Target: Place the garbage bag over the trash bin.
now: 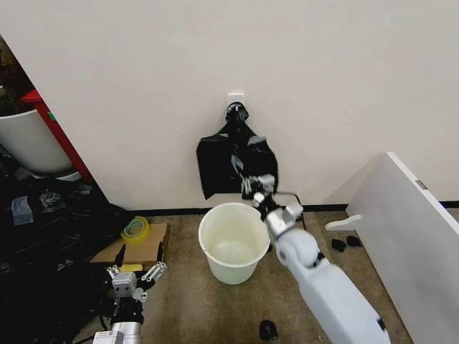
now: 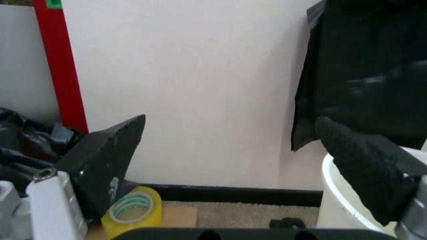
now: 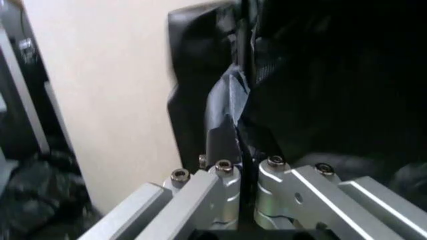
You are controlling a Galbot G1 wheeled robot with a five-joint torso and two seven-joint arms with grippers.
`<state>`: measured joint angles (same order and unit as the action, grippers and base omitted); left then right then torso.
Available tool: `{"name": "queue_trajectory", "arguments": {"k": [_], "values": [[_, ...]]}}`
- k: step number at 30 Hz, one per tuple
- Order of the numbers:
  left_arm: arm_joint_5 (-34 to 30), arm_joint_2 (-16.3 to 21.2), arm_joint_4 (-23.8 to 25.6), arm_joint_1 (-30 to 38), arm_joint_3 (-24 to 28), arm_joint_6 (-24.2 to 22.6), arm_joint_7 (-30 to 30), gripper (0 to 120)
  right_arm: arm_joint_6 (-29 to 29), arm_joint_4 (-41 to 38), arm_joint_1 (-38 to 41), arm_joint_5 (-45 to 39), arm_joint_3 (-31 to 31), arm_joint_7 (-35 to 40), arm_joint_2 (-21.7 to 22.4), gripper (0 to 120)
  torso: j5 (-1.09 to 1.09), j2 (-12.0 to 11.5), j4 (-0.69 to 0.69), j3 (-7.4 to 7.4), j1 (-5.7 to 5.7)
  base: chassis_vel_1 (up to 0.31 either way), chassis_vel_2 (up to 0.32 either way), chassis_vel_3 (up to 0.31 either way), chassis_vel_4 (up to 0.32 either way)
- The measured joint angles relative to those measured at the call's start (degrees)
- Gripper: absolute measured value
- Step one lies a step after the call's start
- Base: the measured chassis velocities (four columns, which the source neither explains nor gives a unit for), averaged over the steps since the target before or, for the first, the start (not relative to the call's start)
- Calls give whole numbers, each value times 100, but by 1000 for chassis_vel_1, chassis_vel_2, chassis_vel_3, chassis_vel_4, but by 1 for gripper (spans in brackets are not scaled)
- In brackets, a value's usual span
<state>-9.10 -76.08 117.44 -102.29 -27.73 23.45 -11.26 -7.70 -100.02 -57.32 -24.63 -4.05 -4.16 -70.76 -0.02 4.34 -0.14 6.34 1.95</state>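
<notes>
The garbage bag [image 1: 235, 163] hangs flat against the pale wall [image 1: 143, 86] from a small white hook plate [image 1: 237, 97], its knotted top just under the plate and its lower edge ending just above the back rim of the trash bin [image 1: 232, 242]. The bin stands upright on the brown floor [image 1: 193, 301] close to the wall, open and white inside.

The right gripper [image 1: 256, 185] reaches up over the right side of the bin's rim to the lower right part of the bag. In the right wrist view its 2 fingers [image 3: 220, 142] are pressed together with a fold of the black plastic [image 3: 313, 90] pinched between them. The right arm [image 1: 323, 287] slopes up from the lower right of the head view.

The left gripper [image 1: 135, 273] sits low at the left, well apart from the bin, above the near edge of a piece of cardboard [image 1: 133, 247]. Its fingers are spread wide; in the left wrist view the 2 black pads [image 2: 107, 160] stand far apart with nothing between them, and the bag [image 2: 367, 75] and the bin's rim [image 2: 330, 185] show beyond the far pad.

A roll of yellow tape [image 1: 135, 228] lies on the cardboard. A heap of dark plastic [image 1: 43, 244] fills the floor at the left, beside a red post [image 1: 61, 136]. A white board [image 1: 409, 229] leans at the right.
</notes>
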Motion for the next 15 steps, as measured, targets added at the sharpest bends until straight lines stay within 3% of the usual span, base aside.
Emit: {"name": "queue_trajectory", "arguments": {"k": [15], "values": [[36,2,-54,61,63,-15,-4,100,-379,-1130,-1716,925,49,-117,399,0,-1,0,0,0,0,0,0,0,0]]}}
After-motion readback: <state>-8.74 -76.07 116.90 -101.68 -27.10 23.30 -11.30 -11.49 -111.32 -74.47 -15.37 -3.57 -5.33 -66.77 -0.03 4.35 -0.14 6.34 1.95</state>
